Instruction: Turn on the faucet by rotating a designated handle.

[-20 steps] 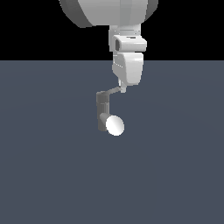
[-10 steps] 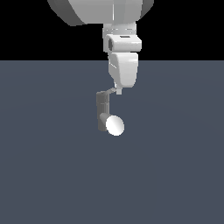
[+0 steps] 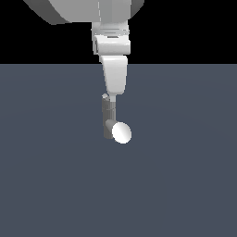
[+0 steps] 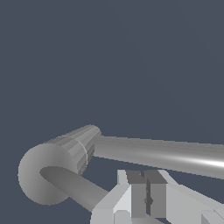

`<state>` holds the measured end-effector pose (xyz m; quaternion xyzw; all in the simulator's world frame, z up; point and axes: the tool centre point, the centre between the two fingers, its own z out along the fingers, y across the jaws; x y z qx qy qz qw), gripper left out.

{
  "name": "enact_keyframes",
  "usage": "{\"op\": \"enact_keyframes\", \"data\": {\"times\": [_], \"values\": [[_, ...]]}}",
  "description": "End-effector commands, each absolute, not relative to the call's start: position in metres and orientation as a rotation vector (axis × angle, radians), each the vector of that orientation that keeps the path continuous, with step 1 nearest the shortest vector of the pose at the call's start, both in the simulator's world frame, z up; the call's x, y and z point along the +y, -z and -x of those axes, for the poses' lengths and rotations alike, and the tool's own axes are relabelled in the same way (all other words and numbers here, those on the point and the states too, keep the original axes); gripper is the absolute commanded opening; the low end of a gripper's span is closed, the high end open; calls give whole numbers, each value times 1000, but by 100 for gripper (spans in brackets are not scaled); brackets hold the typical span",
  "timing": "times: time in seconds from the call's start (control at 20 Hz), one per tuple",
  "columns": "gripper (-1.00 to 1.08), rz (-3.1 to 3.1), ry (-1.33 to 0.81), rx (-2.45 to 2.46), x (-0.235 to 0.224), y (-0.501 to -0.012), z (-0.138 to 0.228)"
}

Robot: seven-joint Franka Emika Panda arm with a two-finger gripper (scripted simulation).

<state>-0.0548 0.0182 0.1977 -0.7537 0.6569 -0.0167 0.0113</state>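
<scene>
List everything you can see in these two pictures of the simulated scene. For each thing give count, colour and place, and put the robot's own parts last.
Floor: one, flat dark blue-grey, fills the lower part of the exterior view under a black background.
Faucet: one, dark grey upright post, centre of the exterior view, directly below the arm; its short spout ends in a bright white round disc.
Handle: one, grey bar, runs from the faucet's cap toward the gripper in the wrist view; almost hidden behind the arm in the exterior view.
Robot arm: one, light grey and white, comes down from the top centre.
Gripper: one, white and grey, at the handle; jaw state unclear.

Tool [image 3: 112,97] above faucet [image 3: 108,118] — beside handle [image 4: 74,186].
</scene>
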Motion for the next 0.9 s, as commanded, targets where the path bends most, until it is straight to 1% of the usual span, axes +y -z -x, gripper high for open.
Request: {"op": "enact_keyframes", "data": {"times": [0.0,0.85], "values": [[-100,2352,51,2049,18,-197,55],[-100,2408,5,2015,101,-183,35]]}}
